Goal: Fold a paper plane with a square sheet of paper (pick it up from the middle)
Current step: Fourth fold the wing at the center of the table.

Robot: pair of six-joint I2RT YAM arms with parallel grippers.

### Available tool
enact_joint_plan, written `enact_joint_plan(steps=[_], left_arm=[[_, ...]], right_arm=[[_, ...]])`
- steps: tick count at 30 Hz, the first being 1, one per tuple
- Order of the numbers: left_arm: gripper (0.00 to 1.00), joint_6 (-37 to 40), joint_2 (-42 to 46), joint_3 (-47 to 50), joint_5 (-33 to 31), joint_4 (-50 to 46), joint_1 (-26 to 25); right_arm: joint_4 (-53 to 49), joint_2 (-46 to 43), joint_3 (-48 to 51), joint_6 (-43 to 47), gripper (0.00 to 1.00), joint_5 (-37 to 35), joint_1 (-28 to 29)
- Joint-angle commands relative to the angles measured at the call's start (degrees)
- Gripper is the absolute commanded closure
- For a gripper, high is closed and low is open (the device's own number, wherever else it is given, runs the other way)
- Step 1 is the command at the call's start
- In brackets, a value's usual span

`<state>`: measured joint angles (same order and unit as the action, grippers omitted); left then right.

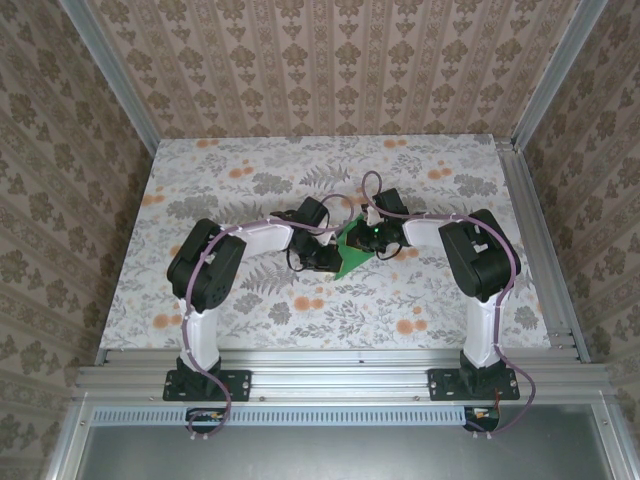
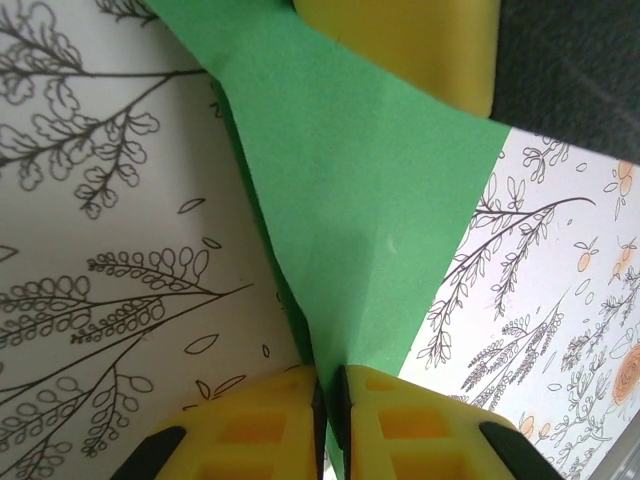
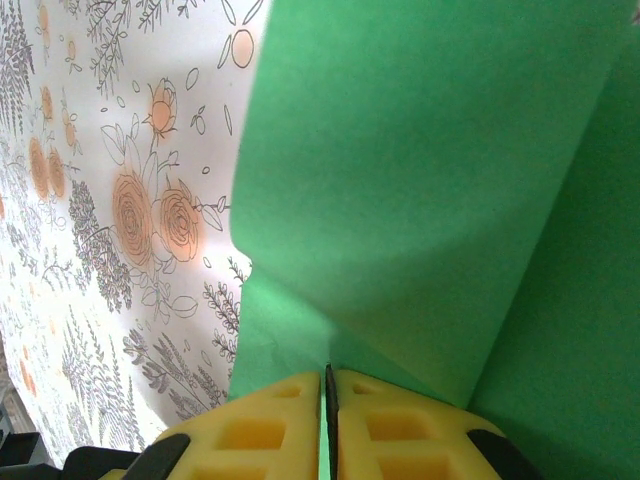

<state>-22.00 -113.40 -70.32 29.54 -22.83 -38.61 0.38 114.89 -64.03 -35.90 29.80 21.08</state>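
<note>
**Item inspected:** the bright-green paper sheet [image 1: 352, 252]. It is thin, matte and unprinted, and is at present a partly folded, angular shape.

**Location:** mid-way across the grey-and-orange floral tabletop [image 1: 250, 310], suspended between the two arms. Whether its lowest edge touches the surface cannot be told.

**Left gripper [image 2: 328, 388]:** the yellow fingers are drawn together. A creased edge of the sheet runs into the narrow slit between them and is pinched there.

**Right gripper [image 3: 328, 378]:** likewise drawn together, with the green paper clamped in the slit. In the left wrist view one of its yellow fingers [image 2: 400, 40] sits on the far end of the sheet.

**Handling assessment (judgement):**
- The sheet is very light and limp, with stiffness only along its creases.
- A soft buckle shows beside the right gripper's hold, so the paper bends readily under small loads.
- Any stray dent is likely to stay in the paper.
- The surface looks smooth, so a shallow pinch could slip.
- The two grippers pulling against each other could tear it.

**Recommended hold (judgement):**
- Grip on a folded, layered edge close to the crease line, where the paper is stiffest.
- Use a full pad-width bite.
- Keep the span between the two holds slack rather than taut.

**Containers:** none to report.
</note>
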Motion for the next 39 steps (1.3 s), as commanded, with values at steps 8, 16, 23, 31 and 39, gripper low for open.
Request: enact_joint_plan(steps=[8, 16, 23, 31, 39], left_arm=[[0.76, 1.9, 1.7, -2.1, -2.9, -8.0, -0.1], [0.66, 1.6, 5.9, -6.4, -4.0, -10.5, -0.1], [0.70, 1.3, 5.0, -8.2, -1.0, -9.6, -1.0], [0.79, 0.6, 1.6, -6.4, 1.6, -5.2, -1.3], [0.82, 0.8, -0.6, -4.5, 1.9, -3.6, -0.8]], right_arm=[[-5.1, 2.3, 0.7, 2.8, 0.86, -4.5, -0.9], [-5.3, 2.1, 0.7, 3.0, 0.88, -4.3, -0.8], [-5.0, 2.2, 0.6, 2.9, 0.88, -3.8, -0.8], [-4.9, 2.1, 0.8, 2.9, 0.89, -3.5, -0.8], [-5.0, 2.1, 1.2, 3.1, 0.89, -3.5, -0.8]])
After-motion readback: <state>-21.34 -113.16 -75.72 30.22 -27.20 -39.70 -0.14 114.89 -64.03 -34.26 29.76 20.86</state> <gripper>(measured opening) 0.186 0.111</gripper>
